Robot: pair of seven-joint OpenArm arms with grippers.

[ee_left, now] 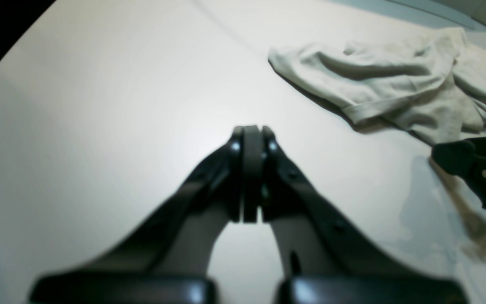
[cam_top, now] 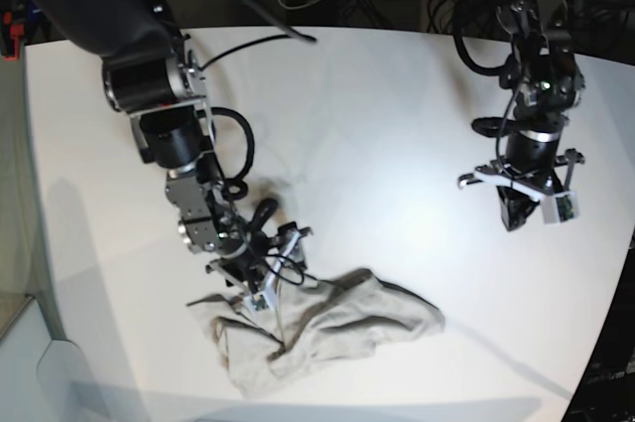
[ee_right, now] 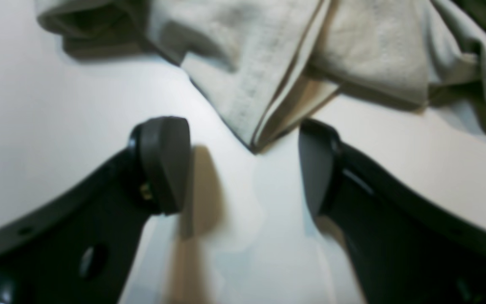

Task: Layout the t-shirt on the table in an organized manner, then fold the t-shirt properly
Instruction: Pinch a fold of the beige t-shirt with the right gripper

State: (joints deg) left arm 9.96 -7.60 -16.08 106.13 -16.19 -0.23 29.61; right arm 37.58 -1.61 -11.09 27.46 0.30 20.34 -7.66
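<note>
Table [cam_top: 377, 124]: white, broad, mostly bare; work surface for spreading.

T-shirt [cam_top: 327, 333]: beige, bunched in a crumpled heap at the table's near edge in the base view, not yet laid flat. A hemmed corner [ee_right: 255, 126] points toward the right arm, a likely hold for pulling the cloth out.

Right gripper [ee_right: 245, 169]: jaws spread wide, low over the table, straddling that corner, gripping nothing.

Left gripper [ee_left: 251, 173]: pads pressed together, empty, hanging well apart from the cloth, apparently waiting.
</note>
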